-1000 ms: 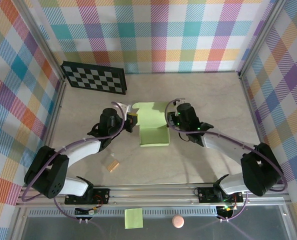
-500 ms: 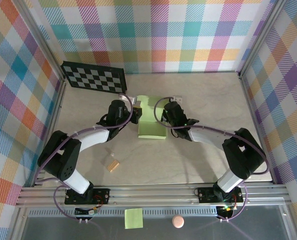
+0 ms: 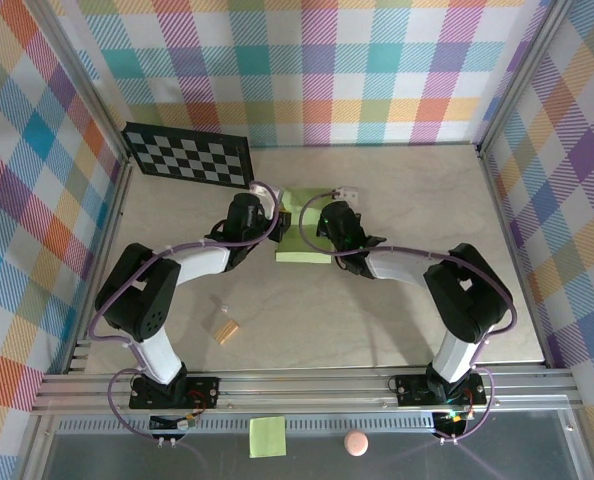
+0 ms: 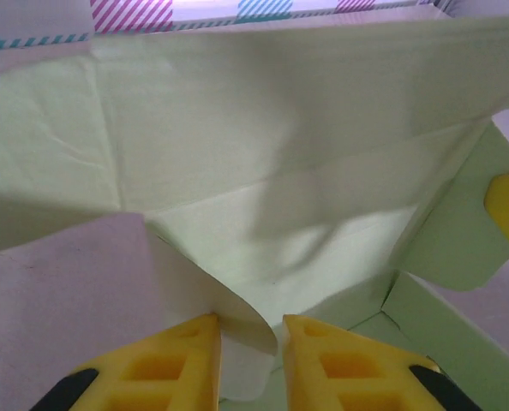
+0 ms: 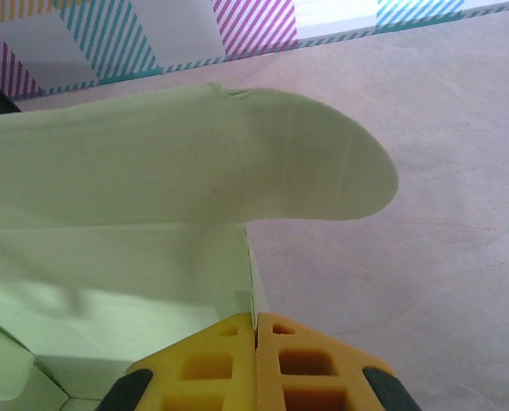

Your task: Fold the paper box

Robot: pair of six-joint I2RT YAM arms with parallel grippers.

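Observation:
The paper box (image 3: 303, 246) is pale lime-green card, partly folded, lying mid-table between both wrists. My left gripper (image 3: 274, 226) is at its left side. In the left wrist view its yellow fingers (image 4: 179, 355) stand slightly apart, with a curled flap of the box (image 4: 280, 171) between them that touches only the left finger. My right gripper (image 3: 318, 226) is at the box's right side. Seen from the right wrist, that gripper (image 5: 255, 318) is shut on the thin upright edge of a side wall of the box (image 5: 152, 171), and a rounded flap (image 5: 323, 171) arches above.
A black-and-white checkerboard (image 3: 187, 155) lies at the back left. A small tan block (image 3: 224, 328) sits in front of the left arm. A sticky note (image 3: 267, 437) and a pink ball (image 3: 355, 443) lie below the rail.
Both grippers and the box have moved toward the back of the table. The left jaws, shut before, have parted a little.

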